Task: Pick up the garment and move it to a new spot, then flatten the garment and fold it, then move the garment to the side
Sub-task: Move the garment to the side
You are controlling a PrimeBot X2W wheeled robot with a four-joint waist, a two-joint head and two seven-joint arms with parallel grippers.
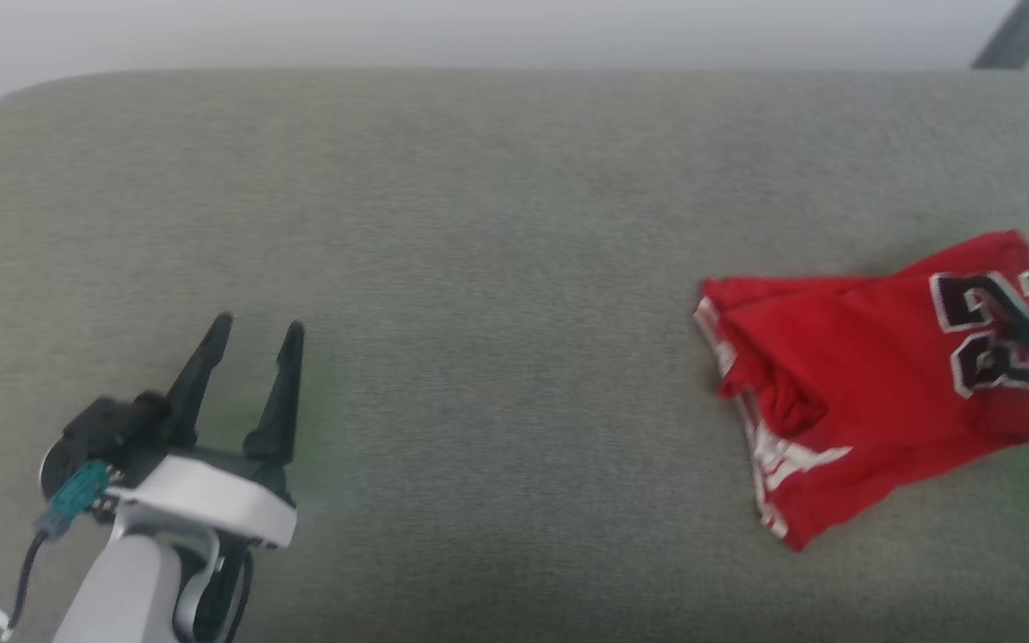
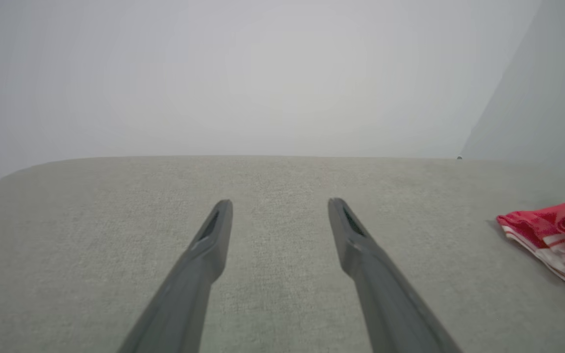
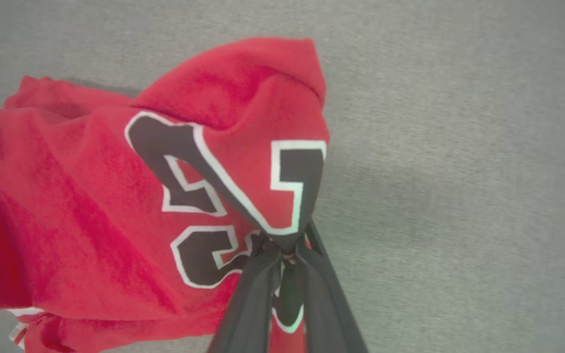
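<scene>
A: Red, crumpled: pinching garment [image 1: 854, 375] at its lettering [image 3: 157, 139] with right claw [image 3: 285, 245], on cushion [image 1: 479, 223], right side.
B: Likely gripping there for lifting. Holding left claw [image 1: 260, 323] spread, hovering well apart, free for flattening.

A soft-furnished indoor spot, most like a living room or bedroom: a broad cushion [image 1: 479, 223] covered in grey-green woven fabric, with a rounded corner, stands against a plain pale wall [image 1: 479, 31], and the red garment [image 1: 854, 393] lying on it fits household laundry; whether home or mock-up cannot be told
</scene>
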